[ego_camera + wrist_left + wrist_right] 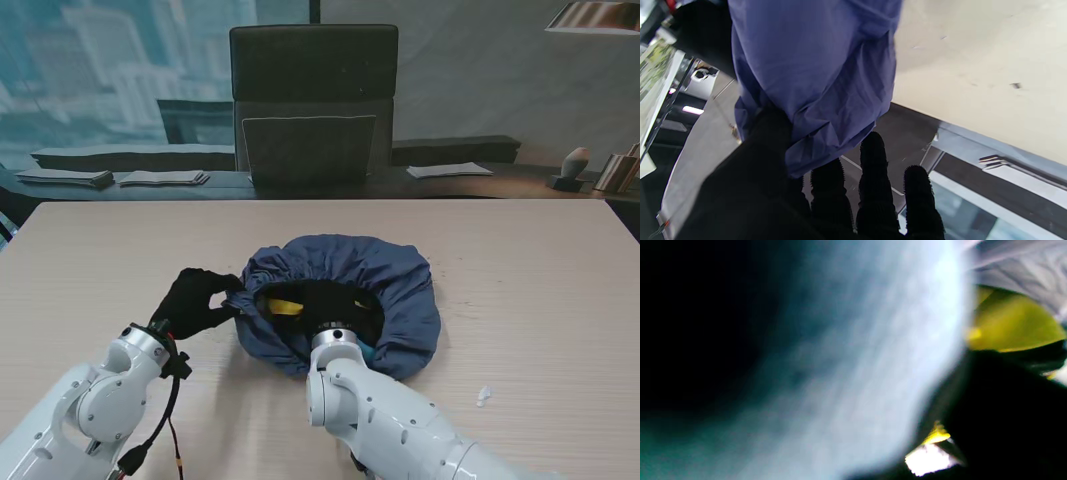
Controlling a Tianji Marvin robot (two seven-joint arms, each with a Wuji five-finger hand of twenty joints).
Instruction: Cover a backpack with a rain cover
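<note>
- The blue rain cover (pixel 345 300) lay bunched in a rough ring at the middle of the table (pixel 520 280), its elastic mouth facing me.
- Inside that mouth sat the dark backpack (pixel 318 298), with a yellow patch (pixel 285 306) showing toward 9 o'clock within the opening.
- The left hand (pixel 193 303), black-gloved, was at the cover's 9 o'clock edge; thumb and fingers pinched the gathered hem there.
- In the left wrist view, blue fabric (pixel 813 76) draped across the thumb, and three fingers (pixel 873 173) stood side by side just beside the cloth.
- The right arm (pixel 345 375) went into the opening from 6 o'clock; the right hand was buried in the cover, so I cannot tell how its fingers stood.
- The right wrist view was a close blur of pale cloth (pixel 857 356), yellow and black.
- A small white scrap (pixel 484 396) lay on the table toward 4 o'clock of the cover.
</note>
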